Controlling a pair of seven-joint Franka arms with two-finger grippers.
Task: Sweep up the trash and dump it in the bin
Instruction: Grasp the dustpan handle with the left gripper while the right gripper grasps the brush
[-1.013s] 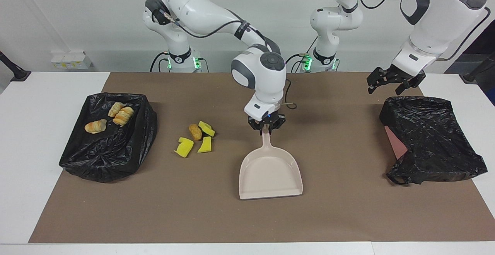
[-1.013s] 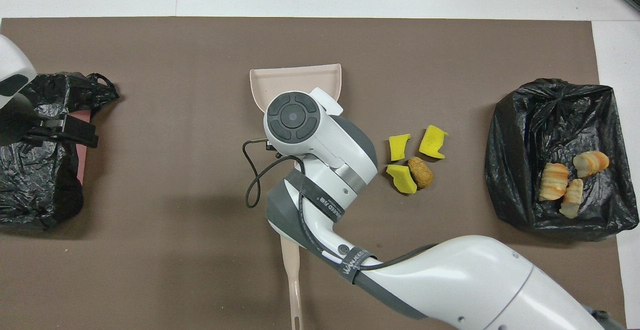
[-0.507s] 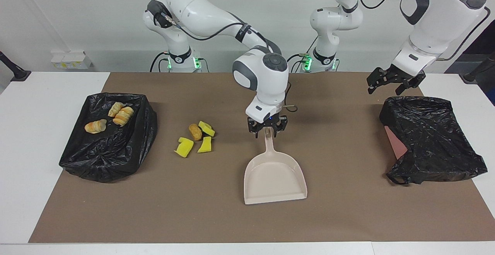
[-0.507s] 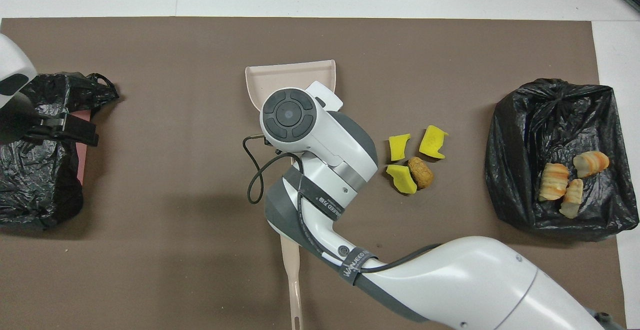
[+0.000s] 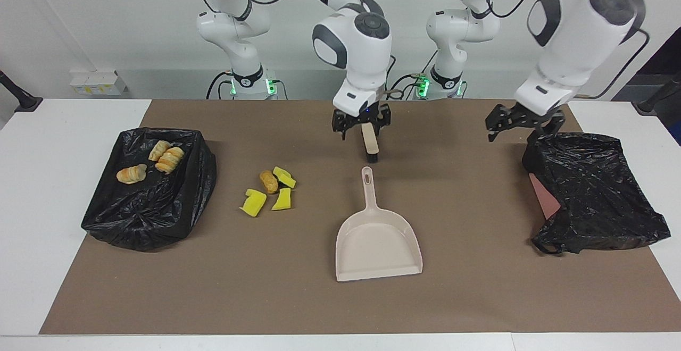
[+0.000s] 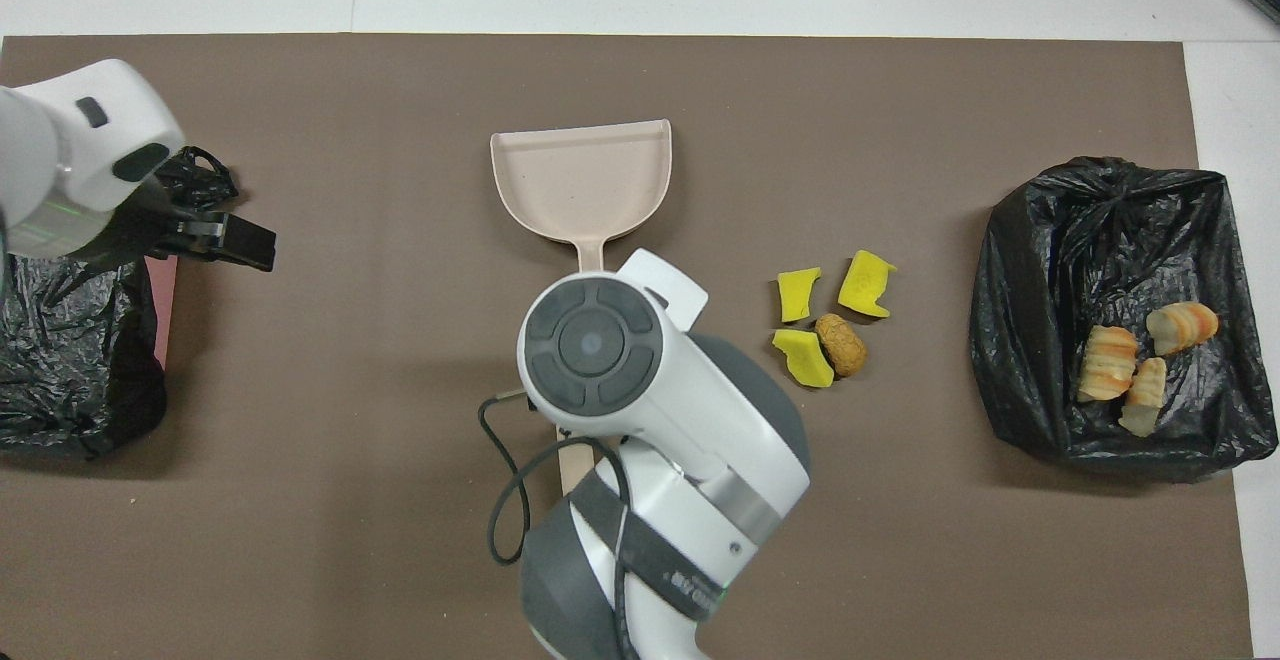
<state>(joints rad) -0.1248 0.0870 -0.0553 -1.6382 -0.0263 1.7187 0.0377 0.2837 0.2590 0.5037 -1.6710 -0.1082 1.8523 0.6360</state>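
Brown mat (image 5: 479, 287) over white bench (image 5: 32, 191). Beige dustpan (image 5: 378, 242). Yellow sponge bits (image 5: 254, 202) beside a brown nugget (image 5: 268, 181). Golden-tan, striped bread pieces (image 5: 169, 159) on glossy black bag (image 5: 149, 207). Second black bag (image 5: 596, 197) showing pink beneath.

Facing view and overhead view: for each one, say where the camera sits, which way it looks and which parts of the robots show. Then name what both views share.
Facing view: high across the table, looking at the robots; both arms show, cut off by the top edge, right gripper over the mat near the dustpan handle, left gripper beside a black-bagged bin.
Overhead view: above the robots' end, looking steeply down; the right arm's wrist and the left gripper show.
Shared: dustpan, trash scraps, that bin, turned half round.
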